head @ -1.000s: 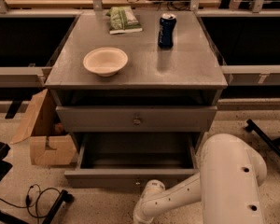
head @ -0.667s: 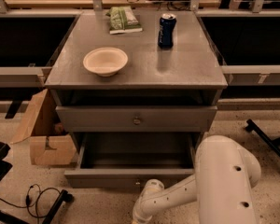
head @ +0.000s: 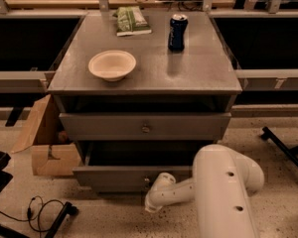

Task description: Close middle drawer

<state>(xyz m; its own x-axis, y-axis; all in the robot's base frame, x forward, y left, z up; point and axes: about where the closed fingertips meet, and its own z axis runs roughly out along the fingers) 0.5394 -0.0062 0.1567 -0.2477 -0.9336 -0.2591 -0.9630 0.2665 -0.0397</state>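
Observation:
The middle drawer is the lower grey drawer of the cabinet. It stands pulled out, with its dark box open behind a low front. My white arm reaches in from the lower right. My gripper is right at the centre of that drawer's front, by the small knob, and the wrist hides most of it. The wider drawer above, with its round knob, sits pushed in.
On the cabinet top stand a cream bowl, a blue can and a green packet. An open cardboard box sits left of the cabinet. Cables lie on the floor at lower left. A black chair leg is at right.
My arm has moved forward toward the cabinet. The middle drawer's front has gone back a little under the cabinet and sticks out less than before.

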